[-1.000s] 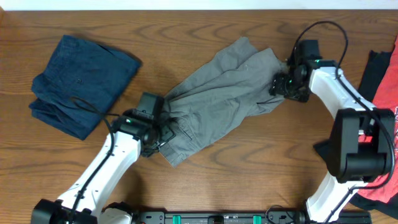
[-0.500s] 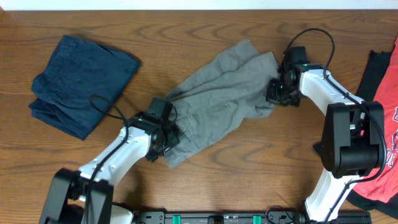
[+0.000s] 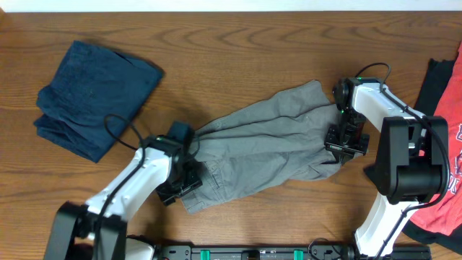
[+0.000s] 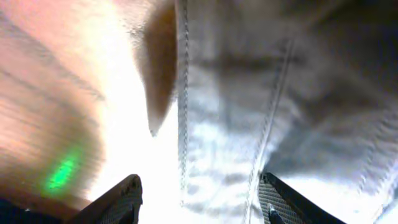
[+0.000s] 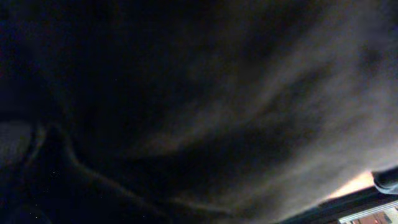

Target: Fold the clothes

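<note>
The grey-khaki shorts (image 3: 267, 141) lie stretched slantwise across the middle of the wooden table (image 3: 238, 43). My left gripper (image 3: 190, 186) sits at their lower left end. In the left wrist view its two fingers (image 4: 121, 198) stand apart, and flat stitched cloth (image 4: 249, 112) lies between and under them, beside bare wood (image 4: 50, 93). My right gripper (image 3: 341, 146) is at the shorts' right end. The cloth there has followed it, so it is shut on the shorts. Dark fabric (image 5: 217, 93) fills the right wrist view and hides that gripper's fingers.
A folded dark navy garment (image 3: 94, 94) lies at the back left. A red shirt (image 3: 446, 152) and a black cloth (image 3: 433, 79) hang at the right edge, close behind my right arm.
My right gripper has shut on the shorts' right end and pulled it toward the front. My left gripper slid forward too. The shorts now lie longer and flatter.
</note>
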